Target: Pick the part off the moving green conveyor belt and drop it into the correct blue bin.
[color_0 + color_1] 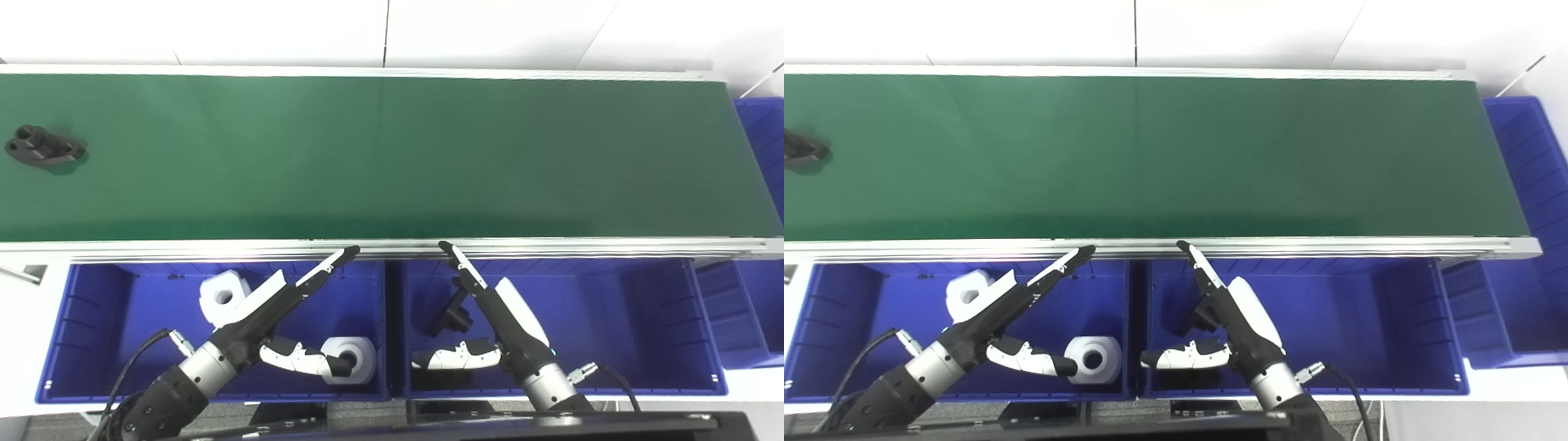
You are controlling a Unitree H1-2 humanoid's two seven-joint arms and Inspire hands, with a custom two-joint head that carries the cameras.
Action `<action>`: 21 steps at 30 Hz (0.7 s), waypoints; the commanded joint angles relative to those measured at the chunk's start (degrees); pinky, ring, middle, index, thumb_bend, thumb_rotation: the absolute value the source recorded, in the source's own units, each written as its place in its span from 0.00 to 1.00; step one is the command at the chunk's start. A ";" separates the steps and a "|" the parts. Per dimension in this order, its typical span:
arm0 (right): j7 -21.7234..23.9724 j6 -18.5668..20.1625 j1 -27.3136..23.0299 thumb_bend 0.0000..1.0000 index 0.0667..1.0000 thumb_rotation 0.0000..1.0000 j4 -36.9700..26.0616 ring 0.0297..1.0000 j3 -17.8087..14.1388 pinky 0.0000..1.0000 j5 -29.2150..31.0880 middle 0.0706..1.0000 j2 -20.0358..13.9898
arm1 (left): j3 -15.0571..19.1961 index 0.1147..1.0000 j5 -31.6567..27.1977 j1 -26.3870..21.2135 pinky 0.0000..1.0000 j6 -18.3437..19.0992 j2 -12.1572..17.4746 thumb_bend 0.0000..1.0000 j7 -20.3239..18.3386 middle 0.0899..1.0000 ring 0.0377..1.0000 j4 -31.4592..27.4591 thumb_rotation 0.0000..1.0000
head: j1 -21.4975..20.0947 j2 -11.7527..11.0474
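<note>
Belt [392,153]: one black part [43,147]; bins: two white parts [223,297], two black.

You're seeing a black part [43,147] riding a plain dk-green belt [392,159], w/ white parts [350,360] sitting in blue bins [92,331].

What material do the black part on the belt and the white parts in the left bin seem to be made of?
Black part: probably matte moulded or printed plastic; dull, with no metallic glint. White parts in the left blue bin: likely the same plastic; smooth and evenly white. Neither can be confirmed from look alone.
</note>
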 commanded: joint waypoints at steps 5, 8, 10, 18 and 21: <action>-1.23 -1.39 0.53 0.97 1.00 0.41 -0.77 0.97 -0.50 0.90 1.20 1.00 0.34 | 0.08 1.00 -0.29 0.00 1.00 -1.35 -0.33 0.82 0.61 1.00 1.00 -1.14 0.48 | 0.17 0.16; -1.39 -2.01 0.52 0.96 1.00 0.40 -0.54 0.97 -0.56 0.91 1.58 1.00 0.25 | 0.11 1.00 -0.56 0.06 0.99 -1.02 -0.37 0.82 0.53 1.00 1.00 -1.30 0.47 | 0.24 0.18; -1.46 -1.95 0.47 0.96 1.00 0.40 -0.50 0.97 -0.52 0.91 1.72 1.00 0.16 | 0.10 1.00 -0.53 0.02 1.00 -0.74 -0.31 0.82 0.43 1.00 1.00 -1.48 0.47 | 0.26 0.22; -1.62 -1.39 0.50 0.96 1.00 0.41 -0.89 0.96 -0.34 0.89 1.02 0.99 -0.01 | 0.13 1.00 0.02 -0.14 0.99 -1.37 -0.43 0.82 0.68 1.00 1.00 -1.20 0.48 | 0.52 0.30; -1.40 -1.52 0.38 0.95 1.00 0.41 -0.79 0.96 -0.37 0.90 1.75 0.99 -0.09 | 0.13 1.00 -0.44 -0.22 1.00 -1.32 -0.51 0.83 0.56 1.00 1.00 -1.06 0.48 | 0.62 0.29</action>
